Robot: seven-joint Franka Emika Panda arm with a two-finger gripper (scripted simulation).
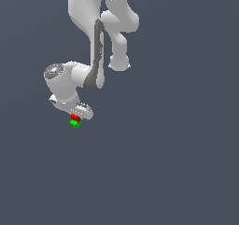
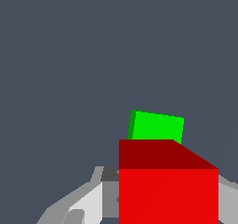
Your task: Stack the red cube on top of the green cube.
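Now your gripper (image 1: pixel 77 116) has its jaws closed on the red cube (image 1: pixel 75 118), with a finger (image 2: pixel 86 204) pressed on each side face. You see the red cube just above the green cube (image 1: pixel 75 123); whether they touch, you cannot tell. Cubes have no long axis, but the green one is turned a little against the red one. Your arm (image 1: pixel 88 46) reaches down, wrist bent over both cubes

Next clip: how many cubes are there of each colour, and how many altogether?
Red cube: 1
Green cube: 1
Total: 2 cubes
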